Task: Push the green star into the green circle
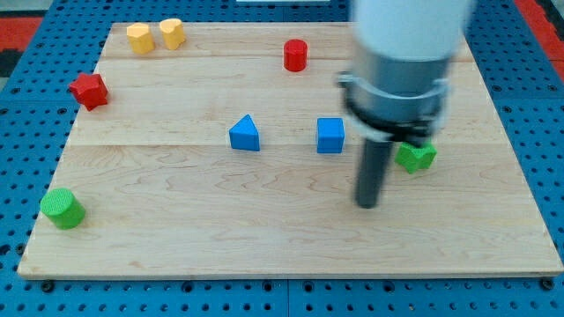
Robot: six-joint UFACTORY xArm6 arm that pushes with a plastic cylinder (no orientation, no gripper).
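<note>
The green star (pixel 416 157) lies on the wooden board at the view's right, partly hidden behind the arm's body. The green circle (pixel 62 208), a short cylinder, sits near the board's bottom-left corner, far from the star. My tip (pixel 367 204) rests on the board just below and to the left of the green star, a short gap apart from it.
A blue cube (pixel 330 135) and a blue triangle (pixel 245 134) sit mid-board, left of my tip. A red cylinder (pixel 295 55) is at the top centre. Two yellow blocks (pixel 138 38) (pixel 172 33) are at the top left, a red star (pixel 89 90) below them.
</note>
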